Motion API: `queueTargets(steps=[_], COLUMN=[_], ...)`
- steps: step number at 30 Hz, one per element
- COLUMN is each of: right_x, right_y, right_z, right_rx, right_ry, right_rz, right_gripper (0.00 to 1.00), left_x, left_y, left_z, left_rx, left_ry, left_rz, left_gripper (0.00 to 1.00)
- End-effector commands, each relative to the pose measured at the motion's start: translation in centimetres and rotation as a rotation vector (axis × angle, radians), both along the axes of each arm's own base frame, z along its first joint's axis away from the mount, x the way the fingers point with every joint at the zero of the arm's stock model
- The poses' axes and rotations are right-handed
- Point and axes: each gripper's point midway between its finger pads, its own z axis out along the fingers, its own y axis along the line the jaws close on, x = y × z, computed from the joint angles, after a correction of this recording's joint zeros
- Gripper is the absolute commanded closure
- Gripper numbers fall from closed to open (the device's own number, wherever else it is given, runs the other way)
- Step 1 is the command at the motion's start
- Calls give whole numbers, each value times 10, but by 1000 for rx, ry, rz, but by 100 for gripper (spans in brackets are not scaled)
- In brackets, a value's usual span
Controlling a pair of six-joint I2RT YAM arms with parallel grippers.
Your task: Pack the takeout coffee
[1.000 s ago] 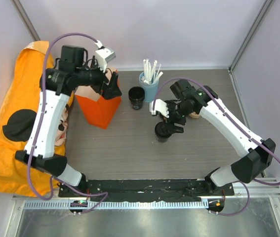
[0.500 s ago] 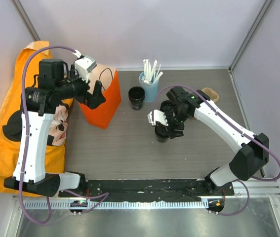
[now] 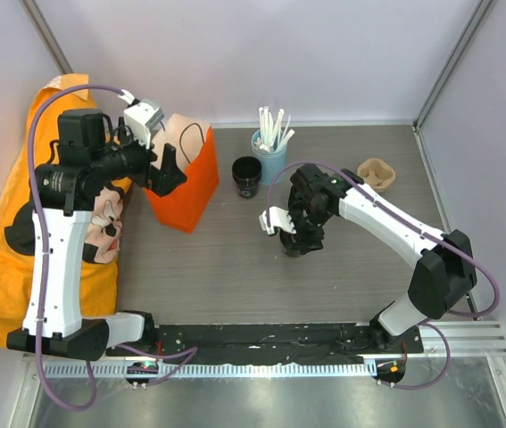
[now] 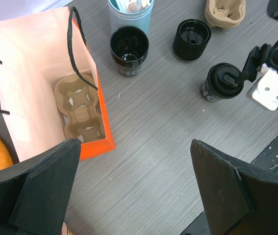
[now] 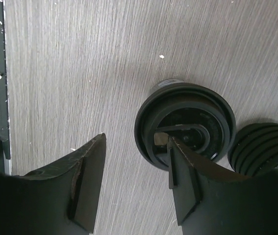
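Note:
A black lidded coffee cup (image 5: 185,125) stands on the grey table, right of the orange paper bag (image 3: 186,192); the left wrist view also shows the cup (image 4: 221,82). My right gripper (image 5: 136,138) hangs open over its left edge, one finger above the lid, the other over bare table. The right gripper (image 3: 295,234) largely hides the cup from above. The bag (image 4: 45,63) stands open with a cardboard cup carrier (image 4: 77,110) inside. My left gripper (image 4: 134,147) is open and empty, high above the table beside the bag, and in the top view the left gripper (image 3: 165,168) sits at the bag's left rim.
An open black cup (image 3: 247,176) and a blue cup of white straws (image 3: 270,147) stand behind. A stack of black lids (image 4: 191,39) lies near the lidded cup. A second cardboard carrier (image 3: 377,173) sits at the back right. Orange cloth (image 3: 3,267) covers the left edge.
My right gripper has come down lower over the lidded cup and its jaws have narrowed. My left arm has drawn back left from the bag's mouth. The right-hand carrier is now uncovered.

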Motion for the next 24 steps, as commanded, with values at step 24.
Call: queueTargets(steps=[24], right_x=[18], right_y=[-6], right_z=[-22], right_rx=[-54], right_ry=[-95], right_rz=[-6], right_gripper=[68], left_x=[-4], left_y=[-5], left_z=[21], left_rx=[-113], left_ry=[-31], left_rz=[-32], left_gripper=[0])
